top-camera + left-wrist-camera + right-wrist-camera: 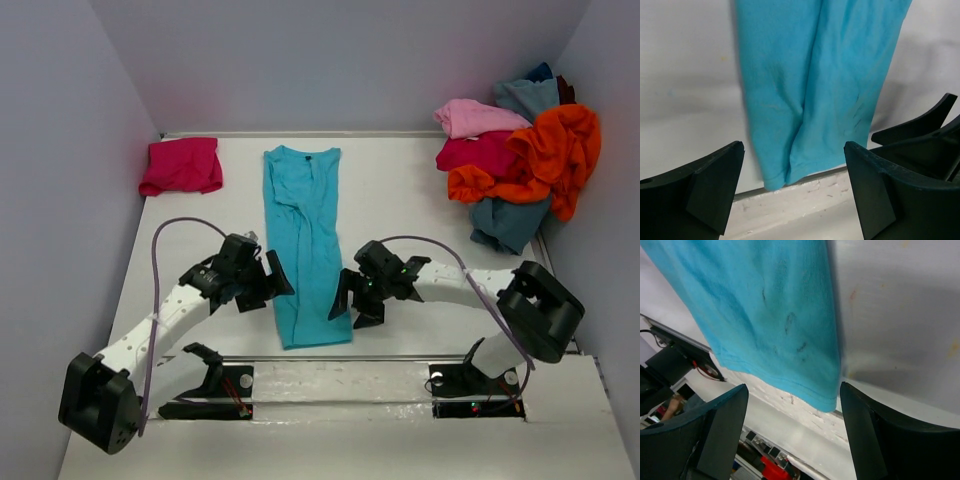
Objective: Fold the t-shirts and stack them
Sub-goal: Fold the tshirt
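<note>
Now the turquoise t-shirt (303,245) is lying as a long folded strip on the surface (400,200). The left jaws and right jaws are hovering apart, empty, flanking it. Seemingly limp and light, it is inviting pinches at the hem corners.

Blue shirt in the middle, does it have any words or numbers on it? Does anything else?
No words or numbers can be read anywhere.
The blue shirt is plain; its small dark specks are marks, not letters.
The folded pink shirt and the pile of shirts are plain too.
</note>
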{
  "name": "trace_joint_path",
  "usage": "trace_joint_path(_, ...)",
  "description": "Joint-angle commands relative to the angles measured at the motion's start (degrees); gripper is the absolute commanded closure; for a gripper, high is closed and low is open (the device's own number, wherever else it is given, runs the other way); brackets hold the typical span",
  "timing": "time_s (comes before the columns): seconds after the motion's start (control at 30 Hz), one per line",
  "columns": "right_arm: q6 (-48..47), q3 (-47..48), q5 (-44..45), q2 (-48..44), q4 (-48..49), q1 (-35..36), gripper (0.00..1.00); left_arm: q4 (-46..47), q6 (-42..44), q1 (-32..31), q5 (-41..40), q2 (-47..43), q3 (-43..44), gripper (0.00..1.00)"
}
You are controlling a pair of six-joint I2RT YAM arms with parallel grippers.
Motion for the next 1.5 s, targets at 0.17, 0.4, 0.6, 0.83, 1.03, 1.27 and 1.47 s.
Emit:
trace_joint_path(0.17,11.35,-9.23,-1.35,-11.91,8.01,-0.28,0.21,-5.89,-6.26,-0.66,7.51,-15.51,-10.55,0.06)
trace_joint_path(0.4,13.29,-10.82,-3.19,-10.34,11.26,-0.28,0.21,-7.04,-9.86,-2.51,9.62,-17.98,-12.23,0.06)
trace_joint_path(0.6,16.36,-13.54,-3.99,-11.74,15.83,-0.28,0.21,-2.92,-16.18,-2.51,16.38,-20.88,-14.51,0.06)
trace_joint_path(0.83,21.19,-18.55,-4.43,-13.76,21.35,-0.28,0.21,3.07,-24.00,-2.51,22.28,-22.98,-18.73,0.06)
trace_joint_path(1.03,22.26,-19.26,-4.87,-13.50,23.66,-0.28,0.21,2.89,-27.08,-2.51,23.34,-24.04,-20.05,0.06)
trace_joint_path(1.27,24.10,-21.72,-6.27,-12.79,31.74,-0.28,0.21,8.07,-28.41,-2.51,25.44,-24.40,-21.72,0.06)
trace_joint_path(1.47,24.19,-22.16,-6.80,-12.62,32.54,-0.28,0.21,7.56,-22.44,-2.51,25.80,-21.15,-19.53,0.06)
